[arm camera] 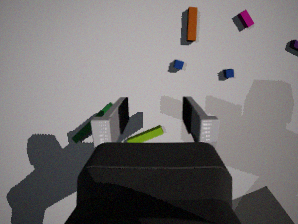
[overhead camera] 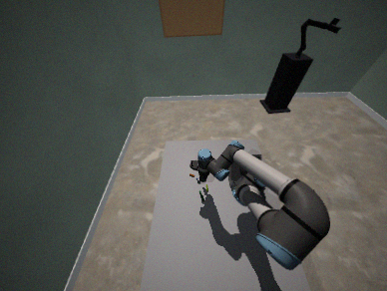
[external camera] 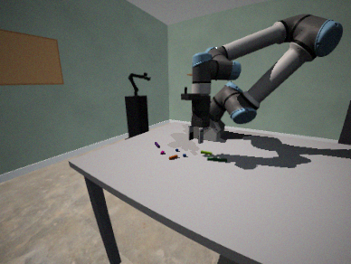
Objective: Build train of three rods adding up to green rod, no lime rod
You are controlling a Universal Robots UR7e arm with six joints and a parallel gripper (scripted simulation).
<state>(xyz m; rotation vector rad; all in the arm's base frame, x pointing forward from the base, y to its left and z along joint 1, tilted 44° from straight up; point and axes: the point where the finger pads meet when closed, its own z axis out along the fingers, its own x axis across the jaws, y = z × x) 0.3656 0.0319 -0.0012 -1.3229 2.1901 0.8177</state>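
Note:
My gripper is open and empty, hanging just above the table; it also shows in the exterior view. In the wrist view a lime rod lies low between the fingers, and the green rod is partly hidden behind the left finger. Ahead lie an orange rod, two blue rods, a magenta rod and a purple rod at the right edge. In the exterior view the green rod, lime rod, orange rod, magenta rod and purple rod lie on the grey table.
The arm's base stands on the table just behind the gripper. A black pedestal with a small arm stands on the floor beyond the table's far edge. The table's near edge is well in front of the rods.

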